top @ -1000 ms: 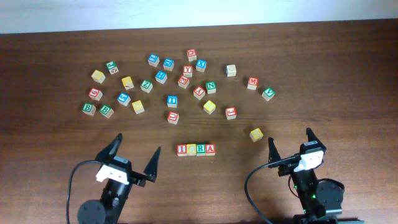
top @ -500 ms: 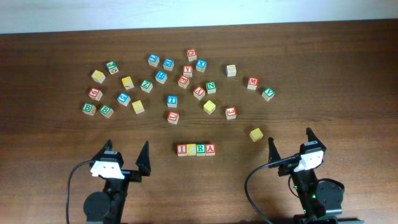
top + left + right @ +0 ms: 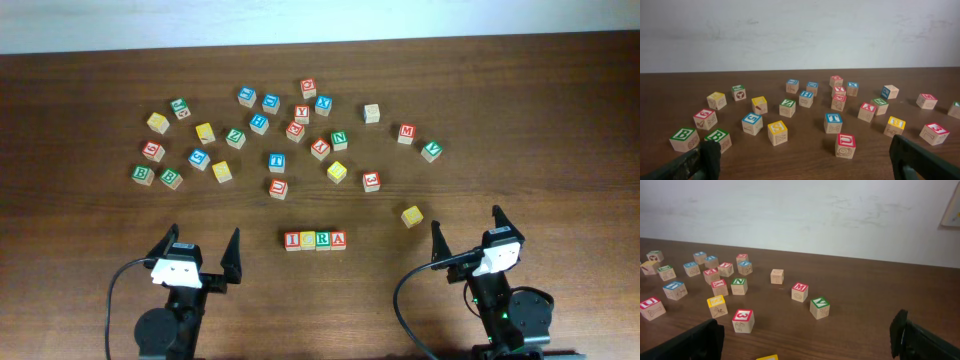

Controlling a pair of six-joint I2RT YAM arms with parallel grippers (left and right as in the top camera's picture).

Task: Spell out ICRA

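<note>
Blocks spelling ICRA are set in a row between the left gripper and right gripper, both spread open, empty.

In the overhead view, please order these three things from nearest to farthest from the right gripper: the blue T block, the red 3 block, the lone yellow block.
1. The lone yellow block: just to the left of the right gripper.
2. The red 3 block: farther left and deeper on the table.
3. The blue T block: far left, among the scattered blocks.
</note>
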